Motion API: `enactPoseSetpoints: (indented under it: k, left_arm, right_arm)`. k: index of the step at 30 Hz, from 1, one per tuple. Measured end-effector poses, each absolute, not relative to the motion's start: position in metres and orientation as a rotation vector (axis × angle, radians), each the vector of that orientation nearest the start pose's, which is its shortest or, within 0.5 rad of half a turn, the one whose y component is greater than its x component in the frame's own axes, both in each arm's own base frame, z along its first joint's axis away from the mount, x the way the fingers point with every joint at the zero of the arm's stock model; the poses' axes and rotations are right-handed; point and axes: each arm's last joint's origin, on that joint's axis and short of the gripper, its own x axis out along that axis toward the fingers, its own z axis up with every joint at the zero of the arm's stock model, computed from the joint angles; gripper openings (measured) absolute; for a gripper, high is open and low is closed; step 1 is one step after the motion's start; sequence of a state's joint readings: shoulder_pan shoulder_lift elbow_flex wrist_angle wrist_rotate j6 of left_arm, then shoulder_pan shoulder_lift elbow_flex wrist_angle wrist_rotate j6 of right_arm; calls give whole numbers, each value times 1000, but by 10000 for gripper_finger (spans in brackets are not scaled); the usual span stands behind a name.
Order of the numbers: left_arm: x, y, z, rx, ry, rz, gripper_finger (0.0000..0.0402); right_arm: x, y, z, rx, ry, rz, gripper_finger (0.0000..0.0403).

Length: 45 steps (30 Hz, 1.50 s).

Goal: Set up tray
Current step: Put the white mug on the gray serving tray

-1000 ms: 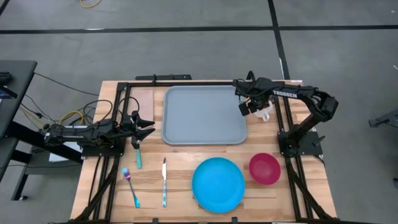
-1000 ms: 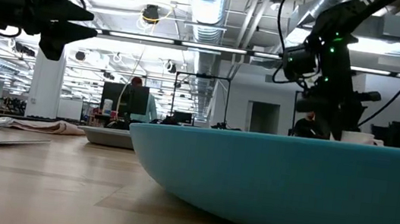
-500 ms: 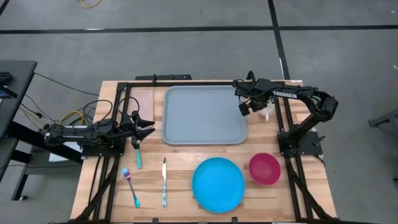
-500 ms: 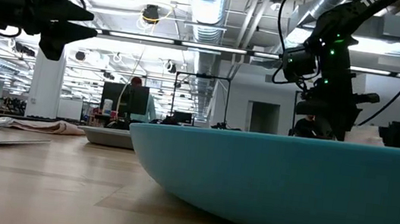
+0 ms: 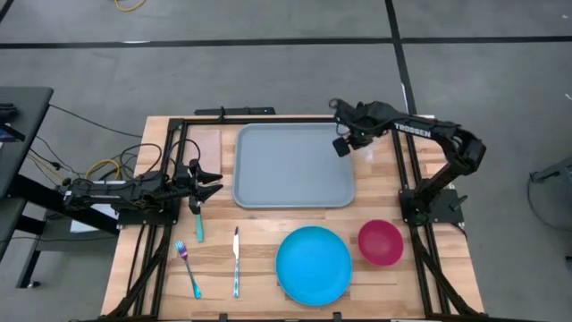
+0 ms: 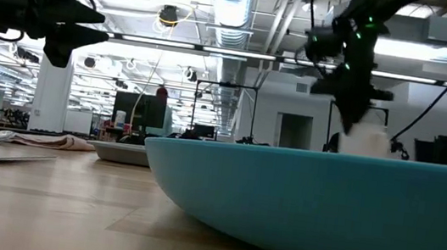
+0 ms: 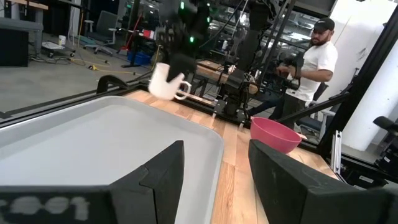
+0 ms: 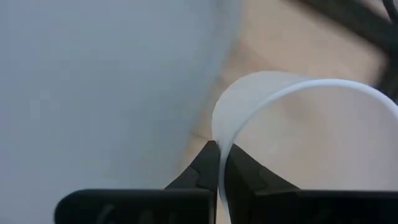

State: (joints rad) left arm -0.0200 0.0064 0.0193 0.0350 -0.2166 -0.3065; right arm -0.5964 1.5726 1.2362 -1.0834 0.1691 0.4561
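Observation:
The grey-blue tray [image 5: 293, 165] lies flat on the far middle of the table. My right gripper [image 5: 344, 146] is above the tray's far right corner, shut on a white mug [image 7: 165, 82], which also shows in the low view [image 6: 364, 138]. My left gripper [image 5: 214, 179] is open and empty, hovering just off the tray's left edge, and its fingers show in its wrist view [image 7: 214, 180]. My right gripper pinches the mug's rim [image 8: 219, 140] with one finger inside the mug and one outside. The fingers come from above. The mug hangs tilted below them, handle [image 7: 181, 93] out to the side, lifted clear of table and tray.
A round blue plate [image 5: 313, 265] and a pink bowl [image 5: 381, 241] sit near the front edge. A fork [image 5: 188, 268], a knife [image 5: 236, 261] and a teal-handled spoon [image 5: 197, 224] lie at the front left. A person [image 7: 311, 62] stands beyond the table.
My right gripper has lifted the white mug off the table to the right of the tray and carried it up and toward the far left, over the tray's far right corner. The mug is now clear of the table and tilted.

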Motion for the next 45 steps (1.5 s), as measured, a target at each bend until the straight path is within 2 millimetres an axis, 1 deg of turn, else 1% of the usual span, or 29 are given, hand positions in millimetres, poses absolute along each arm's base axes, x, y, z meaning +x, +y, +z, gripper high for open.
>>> enactPoseSetpoints:
  k: [4, 6, 7, 9, 13, 16, 19, 22, 25, 29, 35, 43, 45]
  left_arm:
    - [96, 4, 173, -311, -77, 188, 169]
    - [96, 4, 173, -311, -77, 188, 169]
    - [96, 4, 173, -311, -77, 188, 169]
    - [96, 4, 173, -311, -77, 188, 169]
    - [96, 4, 173, -311, -77, 188, 169]
    - [96, 4, 173, -311, -77, 188, 169]
    - [96, 4, 173, -311, -77, 188, 169]
    - [96, 4, 173, -311, -78, 188, 169]
    - [96, 4, 173, -311, -78, 188, 169]
    - [96, 4, 173, -311, -77, 188, 169]
    - [96, 4, 173, -311, -77, 188, 169]
    - [96, 4, 173, -311, -77, 188, 169]
    - [96, 4, 173, -311, -78, 188, 169]
  right_arm:
    - [252, -172, 274, 661, 1094, -788, 3]
    - [259, -176, 281, 644, 1033, -746, 2]
    - [262, -178, 281, 635, 1026, -740, 2]
    - [266, -185, 275, 634, 1062, -741, 1]
    - [275, -200, 246, 643, 1183, -718, 1]
    - [284, -208, 227, 633, 1241, -699, 1]
    - [293, -214, 217, 611, 1258, -677, 1]
    - [300, -219, 215, 594, 1257, -661, 1]
    - [305, -223, 217, 578, 1245, -650, 1]
    - [307, -227, 224, 568, 1218, -648, 5]
    - [303, -227, 224, 588, 1244, -640, 7]
    - [307, -230, 212, 581, 1276, -626, 6]
    - [307, -229, 212, 583, 1278, -626, 6]
